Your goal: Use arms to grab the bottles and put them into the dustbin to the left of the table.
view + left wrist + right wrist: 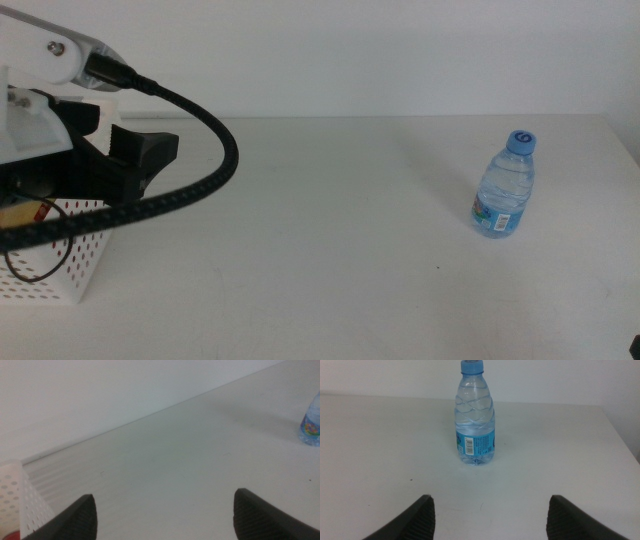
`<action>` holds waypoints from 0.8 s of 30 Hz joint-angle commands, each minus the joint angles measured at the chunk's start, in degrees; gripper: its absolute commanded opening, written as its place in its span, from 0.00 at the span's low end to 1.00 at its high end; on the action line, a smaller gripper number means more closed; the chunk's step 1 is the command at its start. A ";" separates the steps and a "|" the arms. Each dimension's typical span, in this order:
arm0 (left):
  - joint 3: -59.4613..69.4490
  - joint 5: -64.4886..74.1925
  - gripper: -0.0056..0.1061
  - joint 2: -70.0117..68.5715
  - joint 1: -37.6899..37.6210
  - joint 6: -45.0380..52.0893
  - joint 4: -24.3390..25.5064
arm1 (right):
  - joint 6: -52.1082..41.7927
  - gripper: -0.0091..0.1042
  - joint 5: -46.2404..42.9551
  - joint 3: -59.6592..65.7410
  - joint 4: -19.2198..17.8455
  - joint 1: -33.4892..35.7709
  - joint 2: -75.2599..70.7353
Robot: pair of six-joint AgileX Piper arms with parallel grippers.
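At far left of the middle view, the dustbin (pixel 70 262), white with perforated walls, is sitting at the left edge of the bench (pixel 330 250), most of it hidden behind the left arm (pixel 40 110). That arm, white-cased, is hanging over the dustbin, and a thick black cable (pixel 195 185) is looping from its top down across the basket's front. A small patch of yellow is showing just above the dustbin's rim behind the cable, too hidden to name. The left tool (pixel 165 515) is standing wide, its two dark jaws far apart and holding nothing; between them its wrist view is showing bare bench, with a corner of the dustbin (pixel 15 495) just beside one jaw and a sliver of red at the frame's edge below it. Across the middle, the off-white bench is lying bare up to the pale wall. Toward the right, the water bottle (pixel 505 185), clear with a blue cap and blue label, is standing upright on the bench, well apart from the dustbin. The right tool (pixel 490 517) is facing that bottle (pixel 475 415) from near, jaws wide and not touching it, the bottle sitting beyond the gap between them.
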 commanded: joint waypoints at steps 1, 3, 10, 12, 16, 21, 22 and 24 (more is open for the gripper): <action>-1.60 -3.79 0.84 -0.63 -0.11 -0.71 -0.61 | -0.55 0.60 -3.83 -2.86 -0.67 -0.20 -0.08; -1.60 -3.79 0.84 -0.63 -0.11 -0.71 -0.61 | -0.55 0.60 -3.09 -5.37 -0.67 -0.20 2.17; -1.60 -3.79 0.84 -0.63 -0.11 -0.71 -0.61 | -0.55 0.60 -0.06 -18.09 -0.74 -0.20 17.30; -1.60 -3.79 0.84 -0.63 -0.11 -0.71 -0.61 | -0.55 0.60 -0.06 -21.61 -0.87 -0.20 22.22; -1.60 -3.79 0.84 -0.63 -0.11 -0.71 -0.61 | -0.55 0.60 -0.60 -28.49 -0.87 -0.20 32.81; -1.60 -3.79 0.84 -0.63 -0.11 -0.71 -0.61 | -0.49 0.60 -5.46 -33.08 -0.92 -0.20 42.88; -1.60 -3.74 0.84 -0.63 -0.11 -0.71 -0.61 | -0.30 0.60 -8.22 -33.08 -0.92 -0.20 44.58; -1.60 -3.74 0.84 -0.63 -0.11 -0.71 -0.61 | -0.31 0.60 -13.21 -33.08 -0.92 -0.20 47.61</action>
